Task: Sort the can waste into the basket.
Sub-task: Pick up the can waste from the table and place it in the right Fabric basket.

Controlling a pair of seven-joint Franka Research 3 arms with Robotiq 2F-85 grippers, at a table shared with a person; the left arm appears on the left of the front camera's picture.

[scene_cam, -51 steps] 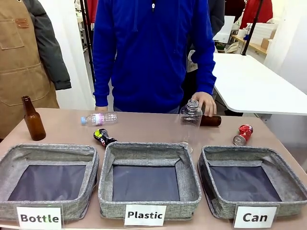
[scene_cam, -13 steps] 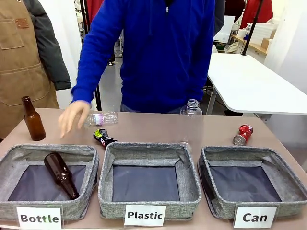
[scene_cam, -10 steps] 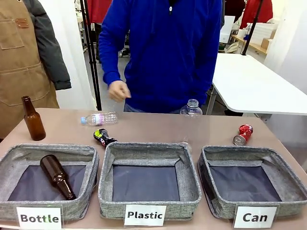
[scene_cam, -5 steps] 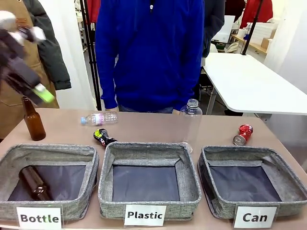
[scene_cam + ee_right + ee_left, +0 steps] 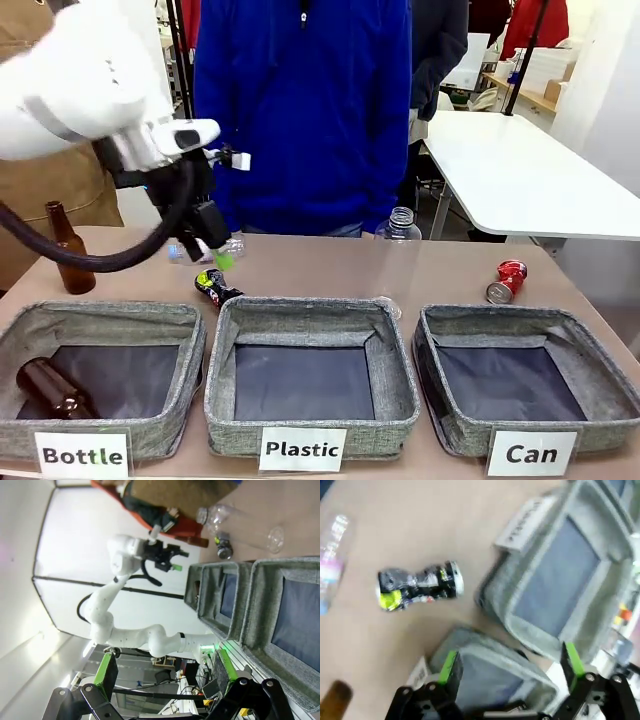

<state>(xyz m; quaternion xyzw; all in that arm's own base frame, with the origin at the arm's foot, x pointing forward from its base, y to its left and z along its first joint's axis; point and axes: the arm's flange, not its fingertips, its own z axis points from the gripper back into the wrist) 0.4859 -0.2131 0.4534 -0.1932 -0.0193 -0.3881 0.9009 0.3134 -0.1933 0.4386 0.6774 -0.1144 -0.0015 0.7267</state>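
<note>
The black can (image 5: 215,287) with green-yellow-red print lies on the table behind the gap between the two left baskets. The red can (image 5: 507,281) lies at the far right, behind the basket (image 5: 520,322) labelled "Can", whose dark lining is bare. My left gripper (image 5: 215,254) hangs open well above the table, not yet over the black can. In the left wrist view the black can (image 5: 417,585) lies up and left of the open left gripper (image 5: 511,664), with nothing between the green pads (image 5: 450,666). My right gripper (image 5: 164,672) is open, off to the side of the table.
Baskets labelled "Plastic" (image 5: 305,312) and "Bottle" (image 5: 100,315) stand left of the Can basket. A brown bottle (image 5: 48,390) lies in the Bottle basket and another (image 5: 68,250) stands behind it. A clear bottle (image 5: 398,260) stands mid-table; one (image 5: 237,244) lies behind my left gripper. A person in blue stands opposite.
My left arm has swung in from the far left toward the black can. The person's hand has drawn back. The brown bottle has rolled to the Bottle basket's front-left corner.
</note>
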